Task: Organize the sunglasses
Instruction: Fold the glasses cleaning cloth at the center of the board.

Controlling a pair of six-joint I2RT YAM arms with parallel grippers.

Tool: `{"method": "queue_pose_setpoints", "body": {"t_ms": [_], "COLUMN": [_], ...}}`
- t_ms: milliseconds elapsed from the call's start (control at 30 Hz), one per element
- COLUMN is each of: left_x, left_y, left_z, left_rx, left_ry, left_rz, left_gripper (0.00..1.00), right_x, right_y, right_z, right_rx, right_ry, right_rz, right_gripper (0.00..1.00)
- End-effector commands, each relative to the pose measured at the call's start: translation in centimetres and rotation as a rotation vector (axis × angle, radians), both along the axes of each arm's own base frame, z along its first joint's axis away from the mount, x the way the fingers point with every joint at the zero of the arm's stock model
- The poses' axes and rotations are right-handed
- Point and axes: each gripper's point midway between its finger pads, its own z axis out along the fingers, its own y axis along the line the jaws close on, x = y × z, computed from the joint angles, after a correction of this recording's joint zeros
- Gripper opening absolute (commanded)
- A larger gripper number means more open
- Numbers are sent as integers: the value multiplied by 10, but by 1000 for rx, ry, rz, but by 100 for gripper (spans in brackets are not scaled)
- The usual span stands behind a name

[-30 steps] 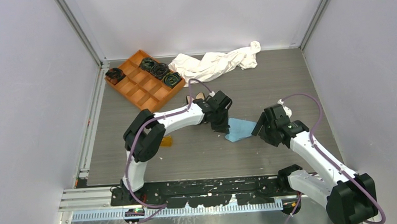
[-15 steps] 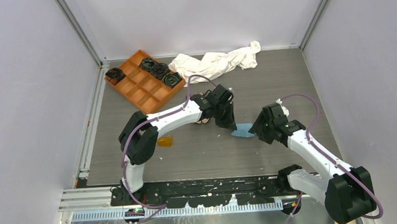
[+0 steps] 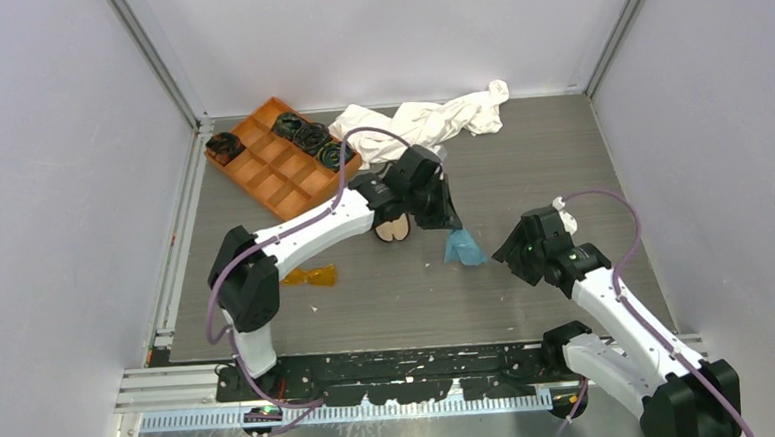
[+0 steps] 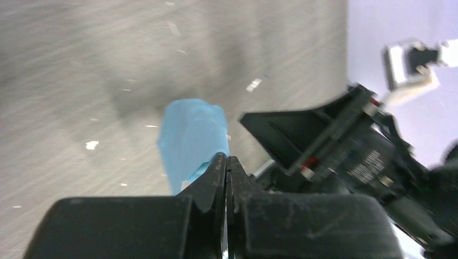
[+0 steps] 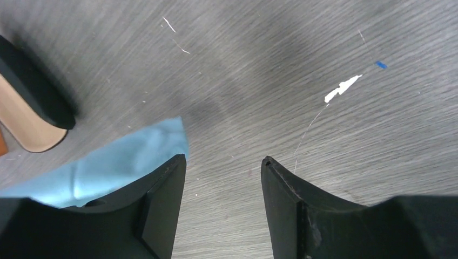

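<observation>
The sunglasses [image 3: 310, 276], amber with thin arms, lie on the table left of centre, away from both grippers. My left gripper [image 3: 453, 226] [image 4: 227, 159] is shut on a corner of the light blue cloth [image 3: 462, 247] [image 4: 192, 137], which hangs bunched below it. The open black case [image 3: 392, 225] with beige lining lies just left of that gripper, and its end [image 5: 32, 113] shows in the right wrist view. My right gripper [image 3: 514, 253] [image 5: 224, 162] stands open over bare table to the right of the cloth [image 5: 124, 159], holding nothing.
An orange divided tray [image 3: 266, 175] with dark coiled items stands at the back left. A crumpled white cloth [image 3: 423, 121] lies along the back. Walls close in both sides. The right arm's wrist [image 4: 345, 151] fills the left wrist view's right side.
My left gripper has pulled the blue cloth up off the table and toward the back; it now hangs bunched. My right gripper has barely moved, jaws slightly narrower.
</observation>
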Motion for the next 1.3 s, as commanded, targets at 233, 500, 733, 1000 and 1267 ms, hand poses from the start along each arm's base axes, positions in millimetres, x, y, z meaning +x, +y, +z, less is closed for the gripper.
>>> {"method": "queue_pose_setpoints", "body": {"t_ms": [233,500,733,1000,1267], "left_x": [48,44,40,33,31], "left_y": [58,65,65,65,64], "left_z": [-109,-112,-114,-122,-126], "left_rx": [261,268,266,268,259], "left_ry": [56,77,93,120,136], "left_rz": [117,79,56,40,32], "left_gripper": [0,0,0,0,0], "right_x": [5,27,57,63,56], "right_y": [29,68,83,98,102], "right_z": [-19,-27,-40,-66,-77], "right_rx": [36,-51,-68,-67,-119], "right_ry": [52,54,88,144,174], "right_rz": [64,110,47,21,41], "right_gripper": [55,44,34,33,28]}}
